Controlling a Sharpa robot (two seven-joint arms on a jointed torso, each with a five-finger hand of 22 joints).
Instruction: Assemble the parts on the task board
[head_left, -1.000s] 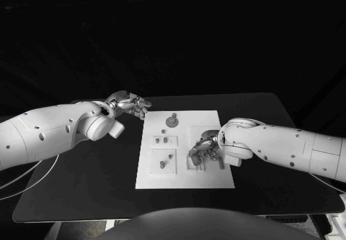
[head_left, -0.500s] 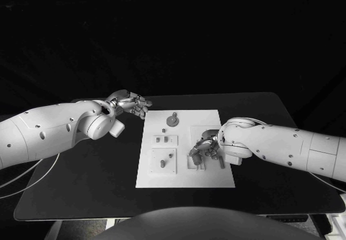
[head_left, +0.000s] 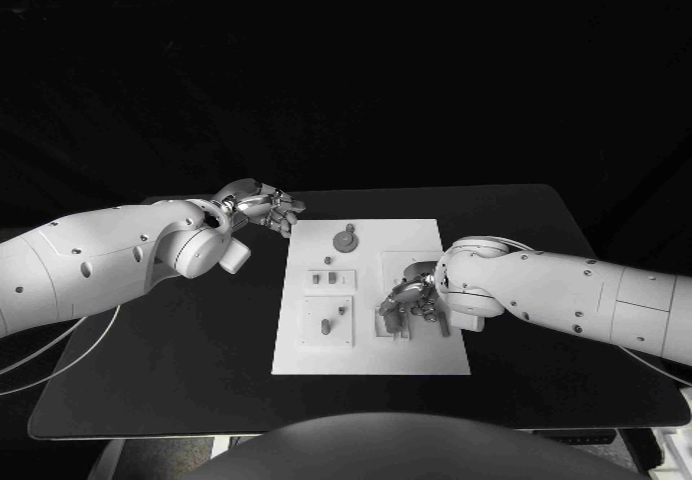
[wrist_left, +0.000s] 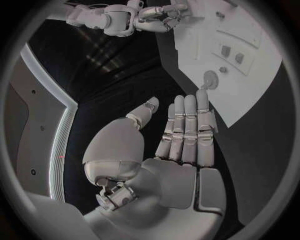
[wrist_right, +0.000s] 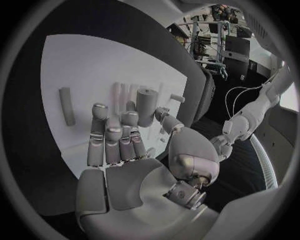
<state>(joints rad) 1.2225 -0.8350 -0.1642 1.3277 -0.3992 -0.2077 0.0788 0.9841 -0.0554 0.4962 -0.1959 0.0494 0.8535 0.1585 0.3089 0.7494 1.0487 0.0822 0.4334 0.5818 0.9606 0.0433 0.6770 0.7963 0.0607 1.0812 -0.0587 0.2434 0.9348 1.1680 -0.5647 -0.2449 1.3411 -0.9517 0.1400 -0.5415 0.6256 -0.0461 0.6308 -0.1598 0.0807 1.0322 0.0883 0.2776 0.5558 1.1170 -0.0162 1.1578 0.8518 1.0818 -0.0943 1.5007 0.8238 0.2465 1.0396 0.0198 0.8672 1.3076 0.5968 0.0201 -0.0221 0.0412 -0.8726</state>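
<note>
My right hand (head_left: 408, 303) is down over the right half of the flat white rectangular task board (head_left: 433, 360), fingers (wrist_right: 112, 135) curled and the thumb opposite them, holding a short smooth grey cylindrical peg (wrist_right: 147, 106) between thumb and fingertips. I judge this as lining up to set down that peg, which is clamped between thumb and fingers. A slim grey bar (wrist_right: 65, 106) lies flat on the board off to one side, apart from my fingers.

My left hand (head_left: 263, 211) waits over the matte black counter (head_left: 173, 380) just beside the board's far left corner, probably parked there to leave the work area free. Its fingers (wrist_left: 187, 130) are straight and pressed together, the thumb apart, holding nothing.

Near that corner sits a round grey knob-like part (head_left: 343, 240); two small blocks (head_left: 333, 278) stand in a raised white panel mid-board. The parts look rigid and smooth.
</note>
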